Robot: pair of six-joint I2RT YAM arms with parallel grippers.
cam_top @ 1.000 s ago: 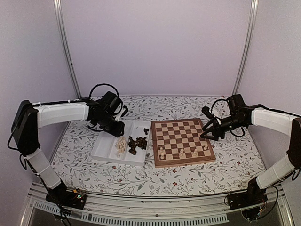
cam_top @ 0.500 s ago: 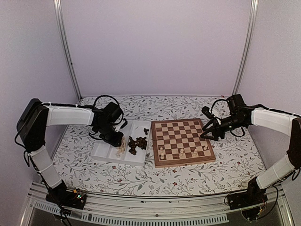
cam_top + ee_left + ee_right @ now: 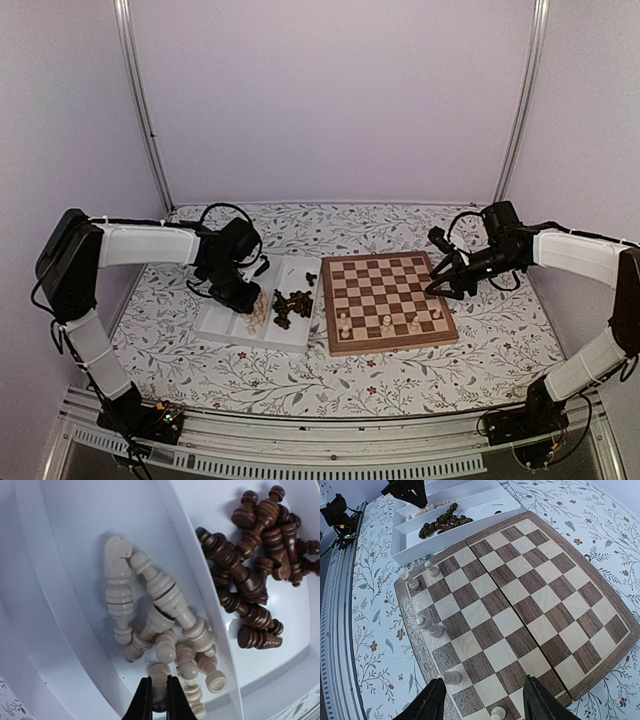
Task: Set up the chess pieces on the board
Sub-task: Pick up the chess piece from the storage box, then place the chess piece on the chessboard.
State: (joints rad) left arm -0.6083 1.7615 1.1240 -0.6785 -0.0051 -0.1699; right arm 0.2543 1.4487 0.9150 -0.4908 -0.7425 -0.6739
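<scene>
The board lies right of centre in the top view, with a few cream pieces standing along its lower edge. More cream ones lie heaped in the middle compartment of the white tray, and the dark pieces in the right one. The left gripper is down in the cream heap, jaws clamped on one cream pawn. The right gripper hovers at the board's right edge, jaws wide apart. Floral surface beneath.
</scene>
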